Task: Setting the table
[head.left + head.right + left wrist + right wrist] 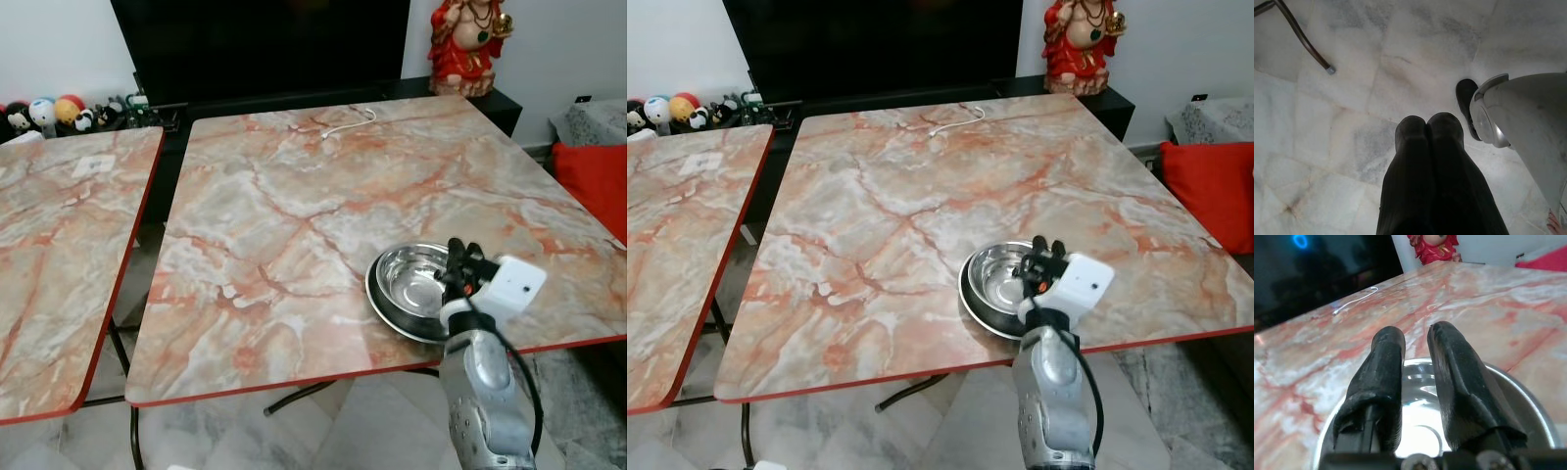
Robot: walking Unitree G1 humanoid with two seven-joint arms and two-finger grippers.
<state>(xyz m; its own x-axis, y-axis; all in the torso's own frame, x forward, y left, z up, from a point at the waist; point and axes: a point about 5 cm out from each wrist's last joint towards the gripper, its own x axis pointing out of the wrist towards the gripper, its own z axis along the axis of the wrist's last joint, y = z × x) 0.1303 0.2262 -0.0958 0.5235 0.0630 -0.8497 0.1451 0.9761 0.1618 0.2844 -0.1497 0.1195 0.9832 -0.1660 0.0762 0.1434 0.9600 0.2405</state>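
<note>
While the steel bowl (411, 284) sits in its plate (384, 309) near the table (294, 196) front edge, the right gripper (1416, 340) hovers above it, jaws slightly parted, holding nothing. Left gripper (1427, 128) hangs closed, empty. Remaining settings appear outstanding.

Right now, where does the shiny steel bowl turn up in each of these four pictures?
Left eye view: round shiny steel bowl near the table's front edge, lower right.
Right eye view: same bowl, lower centre.
Left wrist view: floor, no bowl.
Right wrist view: bowl just beyond the right hand.
Shared landmark: red figurine.
</note>
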